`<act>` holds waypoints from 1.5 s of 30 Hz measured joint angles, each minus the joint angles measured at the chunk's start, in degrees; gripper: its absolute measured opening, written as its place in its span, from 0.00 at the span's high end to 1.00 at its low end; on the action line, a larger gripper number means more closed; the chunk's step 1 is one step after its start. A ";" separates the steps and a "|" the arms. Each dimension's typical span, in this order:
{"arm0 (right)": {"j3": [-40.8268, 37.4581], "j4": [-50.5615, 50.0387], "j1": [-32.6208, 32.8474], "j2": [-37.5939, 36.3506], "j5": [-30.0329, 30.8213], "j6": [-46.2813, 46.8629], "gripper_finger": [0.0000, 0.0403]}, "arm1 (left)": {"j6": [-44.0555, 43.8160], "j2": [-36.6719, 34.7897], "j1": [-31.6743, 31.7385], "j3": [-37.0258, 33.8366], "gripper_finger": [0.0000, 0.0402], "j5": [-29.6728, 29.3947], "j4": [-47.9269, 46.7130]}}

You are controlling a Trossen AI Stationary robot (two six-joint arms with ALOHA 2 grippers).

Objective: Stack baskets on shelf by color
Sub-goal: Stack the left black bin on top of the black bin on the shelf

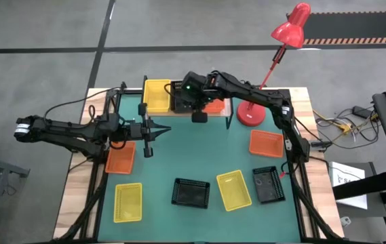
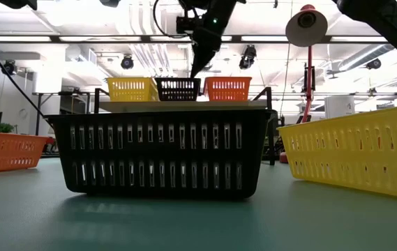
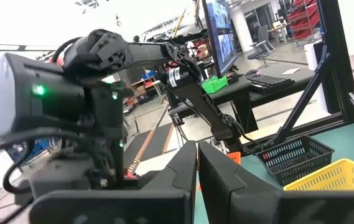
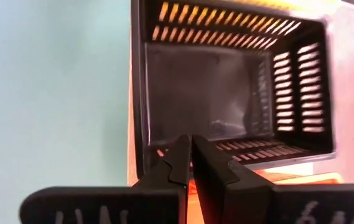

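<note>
Well, risks from 6 o'clock outward: the loose baskets at the near edge, yellow basket (image 1: 127,201), black basket (image 1: 191,192), second yellow basket (image 1: 234,189) and second black basket (image 1: 268,184), mostly lie skewed on the mat, so any grasp on a thin mesh wall could slip or twist the tray. At 9 o'clock the left gripper (image 1: 148,144) hovers with its fingers pressed together just beside the orange basket (image 1: 120,157). Coming down closed, it would shove the tray rather than take it. At 3 o'clock another orange basket (image 1: 266,143) sits under the right arm's reach path and could be clipped by the elbow. At 12 o'clock the shelf (image 2: 184,106) carries a yellow shelf basket (image 1: 157,95), a black shelf basket (image 4: 226,81) and an orange shelf basket (image 1: 214,105) side by side, apparently touching. The right gripper (image 4: 191,149) is at the black one's rim with its fingers closed together. I can't tell whether the wall is pinched between them. If it is, lifting would drag that base tray off the plank or nudge its neighbours out of line, and later stacks would seat crooked. At 1 o'clock the lamp (image 1: 250,114) stands just beside the shelf, so a wide right-arm swing could knock it.
</note>
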 joint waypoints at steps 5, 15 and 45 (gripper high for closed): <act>2.05 -1.13 1.35 -1.46 -0.16 0.00 0.98 | 0.00 -0.01 0.00 0.00 1.00 0.02 0.02; -1.98 -7.94 8.45 -11.19 -3.62 4.66 0.98 | -0.58 0.10 0.00 0.00 1.00 0.02 -0.01; -76.89 51.49 33.13 -45.03 1.32 9.79 0.98 | -20.73 9.84 -4.10 -0.02 1.00 0.41 -0.09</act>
